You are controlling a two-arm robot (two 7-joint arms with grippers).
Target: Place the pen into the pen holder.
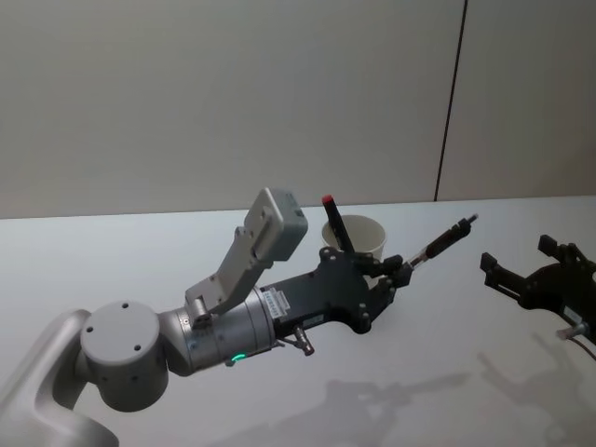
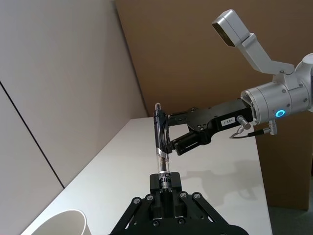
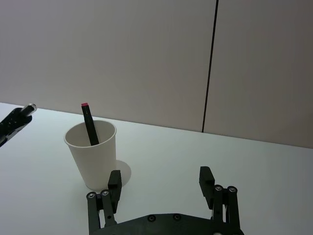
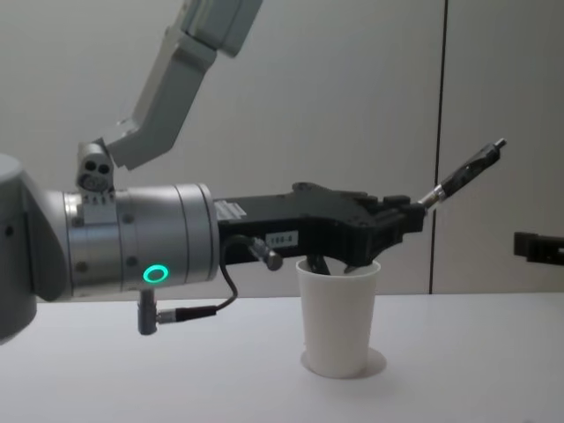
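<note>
My left gripper is shut on the lower end of a black and clear pen, which slants up and away to the right. In the chest view this gripper hovers just above the rim of the pen holder, a white paper cup. The held pen points toward my right gripper, which is apart from its tip. A second, black pen with a red end stands inside the cup. My right gripper is open with nothing between its fingers, to the cup's right.
The white table carries nothing else near the cup. A plain wall with a dark vertical seam stands right behind the table's far edge.
</note>
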